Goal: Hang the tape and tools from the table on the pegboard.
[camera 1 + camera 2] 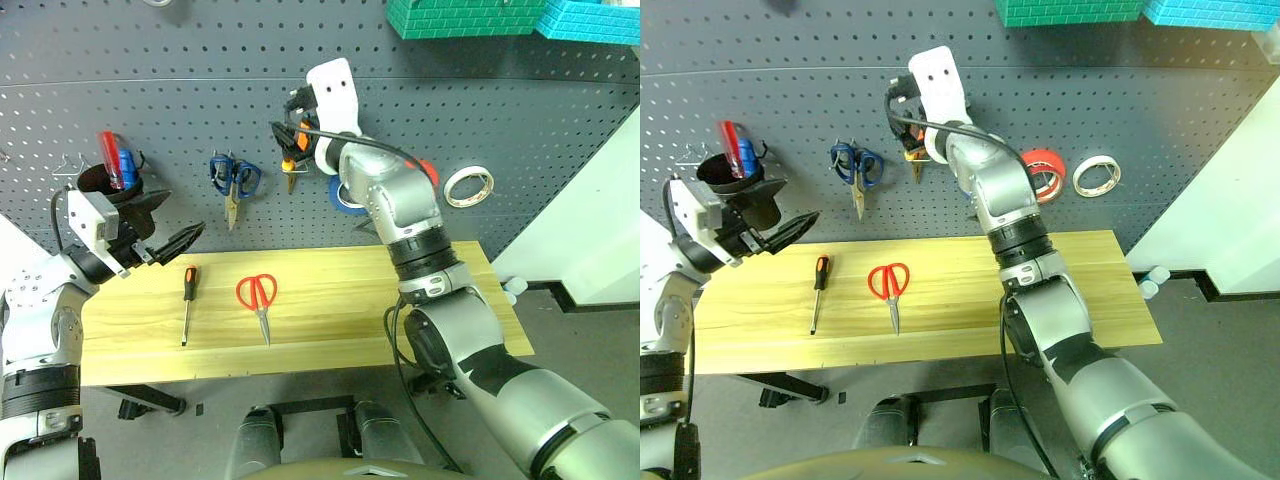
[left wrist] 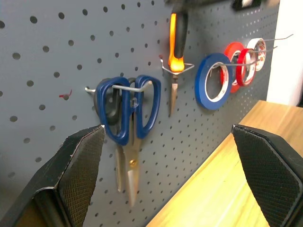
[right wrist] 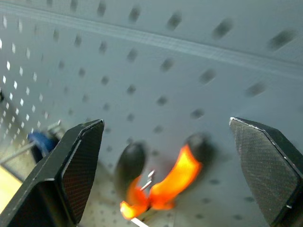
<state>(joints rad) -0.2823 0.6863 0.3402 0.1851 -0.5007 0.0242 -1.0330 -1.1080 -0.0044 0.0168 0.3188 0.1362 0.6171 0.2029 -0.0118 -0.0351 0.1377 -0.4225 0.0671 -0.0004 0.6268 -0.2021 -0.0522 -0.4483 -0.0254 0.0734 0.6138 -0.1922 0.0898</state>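
The orange-and-black pliers (image 3: 161,187) hang from a wire hook on the dark grey pegboard (image 1: 150,110). My right gripper (image 3: 165,124) is open just in front of them, one finger on either side, touching nothing. The red tape (image 1: 1043,172) hangs on a long hook to the right of that arm. On the light wood table (image 1: 330,320) lie the red-handled scissors (image 1: 258,295) and the slim screwdriver (image 1: 188,300). Above the table's left end, my left gripper (image 1: 185,212) is open and empty, facing the board.
Blue-handled scissors (image 2: 128,113) hang on a hook left of the pliers. A blue tape roll (image 2: 213,80) and a white roll (image 1: 468,186) also hang on the board. A black cup (image 1: 108,182) with red and blue items hangs at far left. Green and teal bins (image 1: 460,15) sit above.
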